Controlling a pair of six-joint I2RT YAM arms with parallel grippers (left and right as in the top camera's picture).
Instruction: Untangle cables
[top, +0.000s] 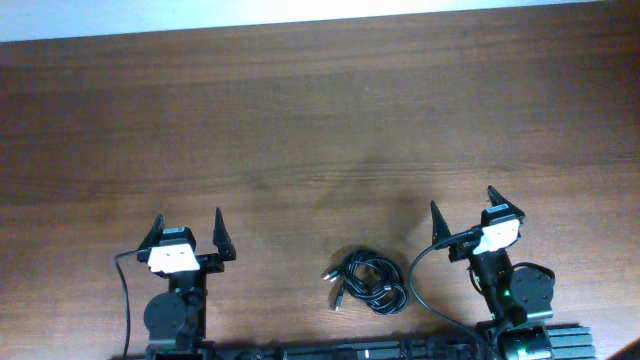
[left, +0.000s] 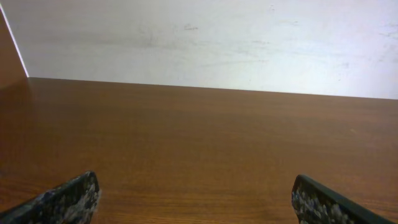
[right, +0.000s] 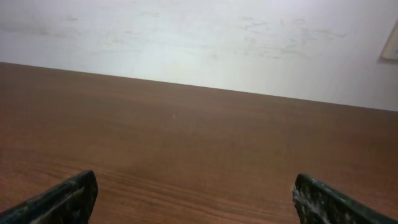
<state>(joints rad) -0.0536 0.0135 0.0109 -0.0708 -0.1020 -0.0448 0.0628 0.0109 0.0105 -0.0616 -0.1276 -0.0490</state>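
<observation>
Cables (top: 368, 281): a small black tangle on the bench (top: 300, 120), near its lower edge in the overhead view, between the two arms and closer to the right one. Loops overlap; how many cables there are cannot be told. One or two loose ends stick out on the tangle's left side, too small to identify.

Left tool (top: 188, 222): fingers wide apart, nothing between them, well left of the tangle. Its wrist view shows only two finger tips (left: 68, 199) cut off at the bottom corners, then bare bench and a pale wall (left: 199, 37).

Right tool (top: 462, 200): fingers spread too, holding nothing, up and right of the tangle. Its wrist view shows the same: cropped tips (right: 65, 199), wood, wall. Neither wrist view shows the cables.

A black lead (top: 414, 275) curves from the right arm down past the tangle's right side; whether they touch is unclear.
</observation>
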